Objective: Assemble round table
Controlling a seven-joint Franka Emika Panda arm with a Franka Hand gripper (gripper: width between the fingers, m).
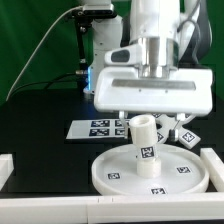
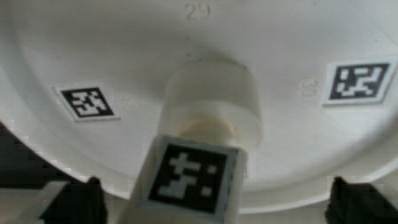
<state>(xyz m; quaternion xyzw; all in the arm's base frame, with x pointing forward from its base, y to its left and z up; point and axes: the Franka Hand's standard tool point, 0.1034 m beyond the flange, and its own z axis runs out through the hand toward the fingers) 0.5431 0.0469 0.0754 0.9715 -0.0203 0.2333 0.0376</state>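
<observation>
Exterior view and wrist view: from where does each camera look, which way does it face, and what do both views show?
Exterior view: off the arm, slightly higher than the parts; faces the round disc with the leg upright at its centre; shows the white arm and open gripper.
Wrist view: on the wrist; looks down along the leg onto the disc; shows only two dark fingertips, either side of the leg, not touching it.
Shared: disc, leg, their tags.

surface: black table (image 1: 40,140) | on it: round disc (image 1: 113,168), marker board (image 1: 93,127)
</observation>
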